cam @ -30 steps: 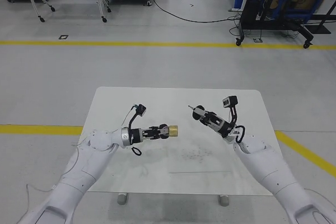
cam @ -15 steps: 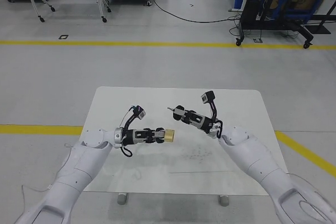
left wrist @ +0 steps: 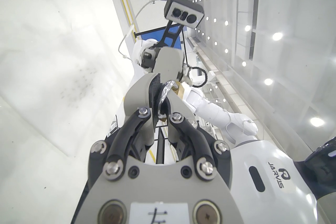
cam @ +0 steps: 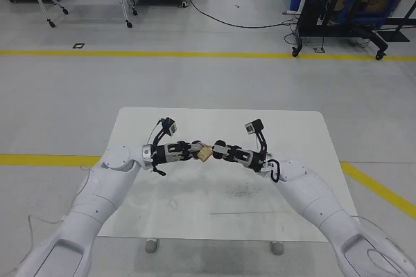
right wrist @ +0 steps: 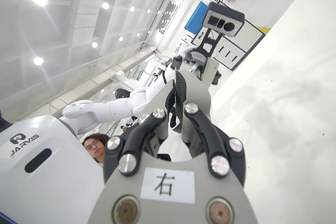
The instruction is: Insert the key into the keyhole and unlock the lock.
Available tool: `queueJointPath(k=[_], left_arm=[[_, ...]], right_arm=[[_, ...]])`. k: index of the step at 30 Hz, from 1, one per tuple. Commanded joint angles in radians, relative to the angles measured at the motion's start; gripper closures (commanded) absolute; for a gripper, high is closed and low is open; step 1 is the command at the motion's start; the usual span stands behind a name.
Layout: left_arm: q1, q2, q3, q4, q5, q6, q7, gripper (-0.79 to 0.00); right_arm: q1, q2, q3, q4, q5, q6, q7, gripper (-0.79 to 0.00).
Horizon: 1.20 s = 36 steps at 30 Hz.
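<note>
- Table (cam: 291, 208): white top, rounded corners; carries a patch of dark specks (cam: 246, 187) right of its centre, toward the near edge.
- Lock (cam: 204, 152): small padlock with a brass body and a silver shackle. It is held in the air over the middle of the table, somewhat nearer the far edge than the near one, and does not rest on the top.
- Left gripper (cam: 196, 151): reaches in from the table's left side. In the left wrist view, the left gripper (left wrist: 163, 86) has its fingers clamped on the shackle (left wrist: 166, 89); the brass body (left wrist: 180, 89) juts past the fingertips toward the other arm.
- Right gripper (cam: 217, 147): reaches in from the table's right side and faces the left one tip to tip, just beside the lock. Whether the two touch cannot be told from above.
- Right gripper, own wrist view (right wrist: 176, 86): fingers drawn together, pads nearly meeting, pinching a dark piece low between them that appears to be the head of the key (right wrist: 173, 118).
- Key blade: hidden beyond the fingertips; whether it sits in the keyhole cannot be told.
</note>
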State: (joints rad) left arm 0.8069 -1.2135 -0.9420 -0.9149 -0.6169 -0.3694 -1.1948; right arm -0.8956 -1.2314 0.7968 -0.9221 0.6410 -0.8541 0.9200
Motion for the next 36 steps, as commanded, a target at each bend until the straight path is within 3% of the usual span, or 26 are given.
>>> queueJointPath(k=[1, 3, 12, 16, 20, 25, 29, 36], left_arm=[[0.0, 0.002, -0.009, 0.005, 0.004, 0.007, 0.008, 0.0], [-0.001, 0.003, -0.01, 0.005, 0.013, 0.012, 0.011, 0.0], [0.004, 0.003, -0.007, 0.005, 0.016, 0.019, 0.016, 0.0], [0.022, -0.004, 0.025, -0.031, 0.045, 0.143, 0.052, 0.0], [-0.011, -0.019, 0.054, -0.019, 0.039, 0.283, 0.077, 0.0], [-0.094, -0.053, 0.118, 0.002, 0.066, 0.372, 0.088, 0.0], [-0.175, -0.084, 0.171, 0.032, 0.096, 0.387, 0.068, 0.0], [-0.175, -0.084, 0.171, 0.032, 0.096, 0.387, 0.068, 0.0]], right_arm=[[-0.002, -0.001, 0.003, 0.0, -0.005, -0.001, -0.005, 0.0], [-0.006, -0.003, 0.019, 0.001, 0.003, -0.02, -0.05, 0.0], [-0.006, -0.003, 0.019, 0.001, 0.003, -0.02, -0.05, 0.0], [-0.006, -0.003, 0.019, 0.001, 0.003, -0.02, -0.05, 0.0], [-0.037, 0.007, 0.054, -0.042, -0.023, -0.019, -0.096, 0.0], [-0.126, 0.05, 0.161, -0.104, -0.112, -0.064, -0.133, 0.0], [-0.244, 0.099, 0.291, -0.215, -0.191, -0.069, -0.15, 0.0], [-0.244, 0.099, 0.291, -0.215, -0.191, -0.069, -0.15, 0.0]])
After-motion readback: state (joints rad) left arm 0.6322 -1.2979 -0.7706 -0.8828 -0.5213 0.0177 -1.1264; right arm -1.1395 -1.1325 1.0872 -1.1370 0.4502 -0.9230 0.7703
